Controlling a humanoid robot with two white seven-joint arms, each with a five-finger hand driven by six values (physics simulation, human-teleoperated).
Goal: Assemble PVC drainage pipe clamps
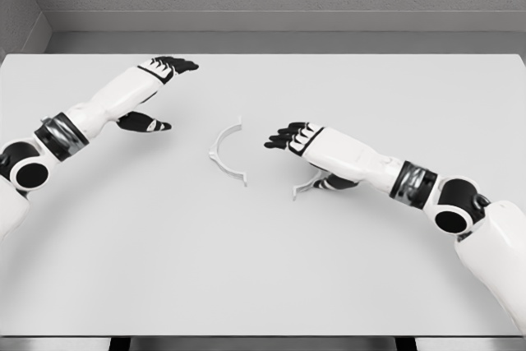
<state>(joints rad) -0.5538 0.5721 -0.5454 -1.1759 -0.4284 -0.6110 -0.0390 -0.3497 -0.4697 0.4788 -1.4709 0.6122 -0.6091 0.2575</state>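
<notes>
White PVC clamp half [227, 152] lies free at centre; at 3 o'clock, the right hand [292, 137], fingers extended and empty, hovers over its mate [302, 187], apparently about to grasp it.

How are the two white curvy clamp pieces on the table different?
The left clamp half lies in the open near the table's middle, whole in view; the right clamp half is mostly hidden under the right robot hand. The left clamp half has no robot hand over it, though both robot hands are near. Both are white curved pieces.
</notes>
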